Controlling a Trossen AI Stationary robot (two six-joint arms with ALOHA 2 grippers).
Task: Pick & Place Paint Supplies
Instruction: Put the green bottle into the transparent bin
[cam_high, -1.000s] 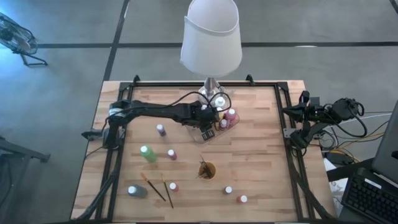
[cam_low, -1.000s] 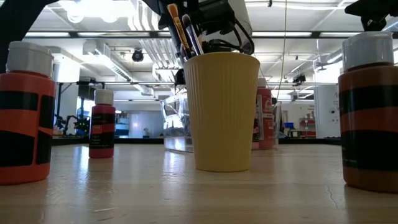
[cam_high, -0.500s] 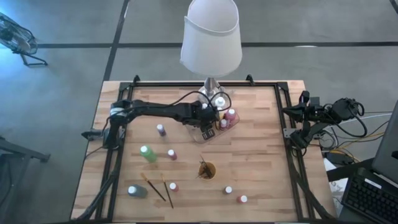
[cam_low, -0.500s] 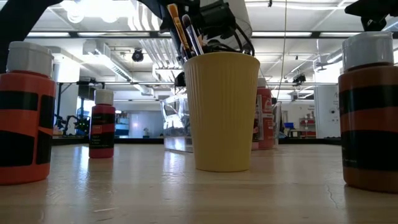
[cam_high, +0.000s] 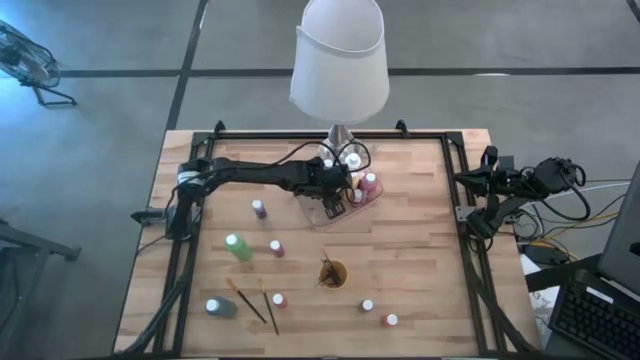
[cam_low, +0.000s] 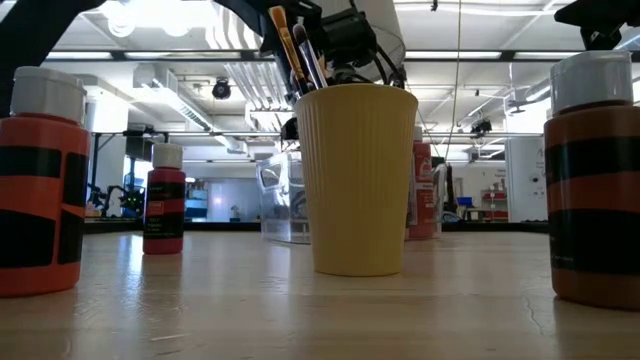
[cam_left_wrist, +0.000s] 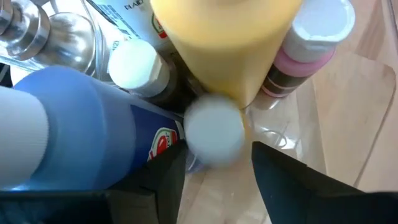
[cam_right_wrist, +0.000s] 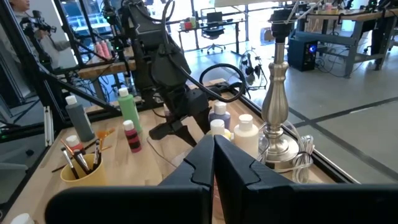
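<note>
Paint bottles (cam_high: 355, 188): round, white-capped, in clear plastic tray (cam_high: 338, 212).
Left claw (cam_left_wrist: 214, 177): open, empty, above tray.
Right claw (cam_right_wrist: 214, 163): shut, empty.
Surface (cam_high: 420, 250): pale wood planks.

Right gripper (cam_right_wrist: 213, 163) fingers pressed together, bottom centre. Lamp base (cam_right_wrist: 278, 118) right. Left arm (cam_right_wrist: 163, 74) over bottles; yellow cup (cam_right_wrist: 85, 171) with brushes (cam_right_wrist: 78, 157) lower left.
</note>
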